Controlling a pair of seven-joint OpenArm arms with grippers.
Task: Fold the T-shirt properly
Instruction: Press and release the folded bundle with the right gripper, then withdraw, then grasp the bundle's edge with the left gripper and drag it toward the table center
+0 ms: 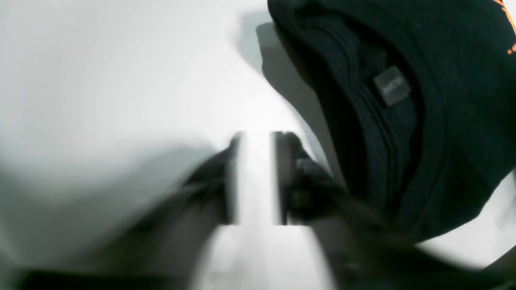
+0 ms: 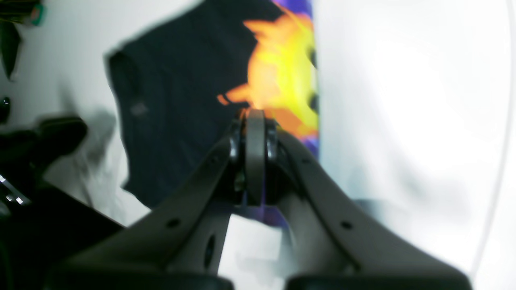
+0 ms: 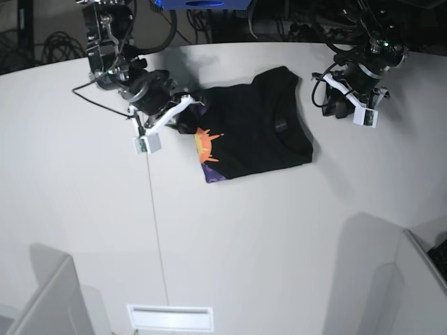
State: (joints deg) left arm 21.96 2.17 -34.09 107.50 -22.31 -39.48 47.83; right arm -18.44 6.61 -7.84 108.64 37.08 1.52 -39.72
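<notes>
the t-shirt (image 3: pixel 255 132) lies on the white table (image 3: pixel 230 230) between the two arms, already doubled into a compact dark block, with the orange sun print (image 3: pixel 205 145) peeking out along the folded edge nearest the right arm. over on that side, the right gripper (image 2: pixel 253 121) has its jaws pressed together, and its wrist view shows them right over the printed edge; whether a layer of cloth is pinched between them i cannot tell, the picture is too smeared. the left gripper (image 1: pixel 256 177) sits off the garment beside the collar end, jaws parted with bare table showing through the gap, nothing held. its camera looks straight at the neckline, and the label (image 1: pixel 392 85) inside the collar is in plain sight. by my reading the first folds are in and the shirt is roughly rectangular, but the outline looks uneven at the collar side and the lower corner, so at least one more fold or a tidy-up seems left before this counts as properly folded.
</notes>
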